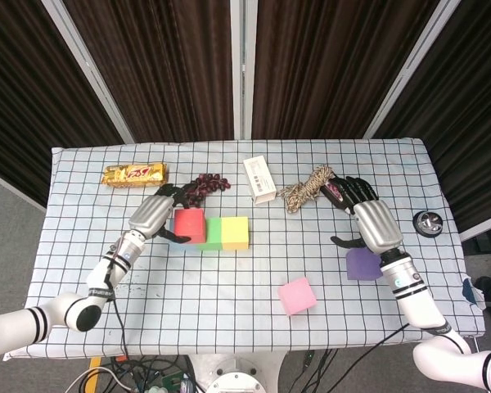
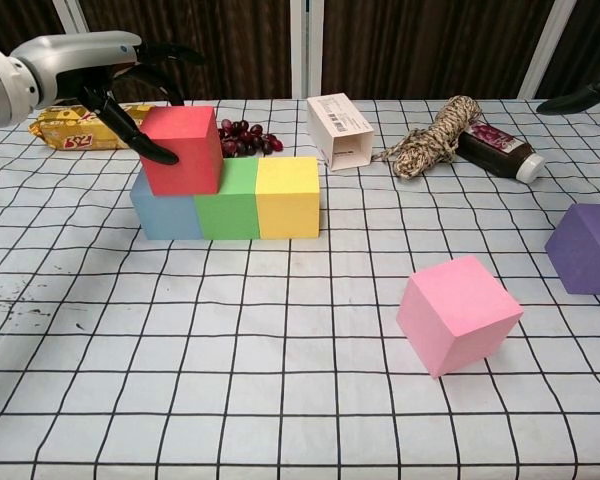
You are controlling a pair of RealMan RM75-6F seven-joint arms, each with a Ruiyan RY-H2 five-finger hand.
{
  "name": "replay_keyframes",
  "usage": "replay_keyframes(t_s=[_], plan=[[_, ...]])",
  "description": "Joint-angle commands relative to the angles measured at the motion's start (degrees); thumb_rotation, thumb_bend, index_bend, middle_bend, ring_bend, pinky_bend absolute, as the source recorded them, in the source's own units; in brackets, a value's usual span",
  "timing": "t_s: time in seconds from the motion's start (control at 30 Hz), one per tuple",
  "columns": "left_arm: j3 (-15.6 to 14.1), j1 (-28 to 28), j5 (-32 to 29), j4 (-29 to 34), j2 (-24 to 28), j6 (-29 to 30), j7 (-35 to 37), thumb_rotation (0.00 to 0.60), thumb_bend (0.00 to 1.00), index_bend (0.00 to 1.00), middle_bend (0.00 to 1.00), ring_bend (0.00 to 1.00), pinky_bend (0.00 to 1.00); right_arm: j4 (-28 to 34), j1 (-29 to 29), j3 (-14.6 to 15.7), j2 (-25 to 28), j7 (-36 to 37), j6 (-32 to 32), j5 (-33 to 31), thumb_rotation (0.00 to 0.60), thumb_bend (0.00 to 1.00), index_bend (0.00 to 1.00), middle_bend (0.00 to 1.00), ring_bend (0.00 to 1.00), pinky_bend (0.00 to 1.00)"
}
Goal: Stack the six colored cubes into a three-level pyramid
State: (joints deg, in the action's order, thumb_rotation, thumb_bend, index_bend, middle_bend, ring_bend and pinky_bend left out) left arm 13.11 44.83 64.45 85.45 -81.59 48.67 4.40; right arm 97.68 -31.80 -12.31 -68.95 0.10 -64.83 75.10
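A blue cube (image 2: pixel 165 215), a green cube (image 1: pixel 215 233) (image 2: pixel 228 205) and a yellow cube (image 1: pixel 235 232) (image 2: pixel 288 197) stand in a row. A red cube (image 1: pixel 190 225) (image 2: pixel 185 150) sits slightly tilted on the blue and green ones. My left hand (image 1: pixel 154 214) (image 2: pixel 80 55) grips it, thumb on its left front face and fingers over the back. A pink cube (image 1: pixel 297 295) (image 2: pixel 458 313) lies alone near the front. A purple cube (image 1: pixel 362 264) (image 2: pixel 588 247) rests at the right. My right hand (image 1: pixel 370 219) (image 2: pixel 580 98) hovers behind it, fingers spread, holding nothing.
Along the back lie a candy bar (image 1: pixel 134 173) (image 2: pixel 75 130), grapes (image 1: pixel 206 185) (image 2: pixel 242 135), a white box (image 1: pixel 259 179) (image 2: pixel 340 130), a rope bundle (image 1: pixel 307 188) (image 2: pixel 435 135) and a dark bottle (image 2: pixel 500 148). A black round object (image 1: pixel 430 222) sits near the right edge.
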Motion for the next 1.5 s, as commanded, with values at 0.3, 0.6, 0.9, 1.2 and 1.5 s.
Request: replay_keyframes(t_s=[0.3,0.6,0.9,1.2,1.5], plan=[[-0.01,-0.17,0.58,0.78,0.60,0.21,0.33,0.600,0.06,0.04,0.29,0.13,0.06,0.25,-0.13,-0.07,-0.15,-0.37,0.15,-0.05,0.600,0.06,0.00,0.08,0.00,0.00],[-0.18,-0.74,1.24,2.48,1.78,1.24,-0.03,0.600,0.04,0.04,0.27,0.13,0.06,0.42,0.05,-0.21,0.23,-0.15,-0.04,-0.04,0.600,0.06,0.00,0.08,0.00,0.00],[-3.01,-7.28,2.77,9.82,10.48,8.45,-2.60,0.600,0.02,0.04,0.20,0.07,0.05,1.87,-0.44,-0.43,0.88,-0.85,0.34,0.50,0.600,0.05,0.00,0.08,0.00,0.00],[-9.47,-19.09,10.03,10.77,15.54,21.53,-0.12,0.600,0.00,0.04,0.16,0.05,0.06,6.37,-4.08,-1.69,0.18,-5.40,3.77,-0.84,0.600,0.03,0.00,0.08,0.00,0.00],[-14.84,-30.59,15.93,5.96,15.32,33.59,6.46,0.600,0.00,0.04,0.16,0.05,0.03,14.35,-7.15,3.66,7.76,-13.33,14.25,-0.20,0.600,0.02,0.00,0.09,0.00,0.00]])
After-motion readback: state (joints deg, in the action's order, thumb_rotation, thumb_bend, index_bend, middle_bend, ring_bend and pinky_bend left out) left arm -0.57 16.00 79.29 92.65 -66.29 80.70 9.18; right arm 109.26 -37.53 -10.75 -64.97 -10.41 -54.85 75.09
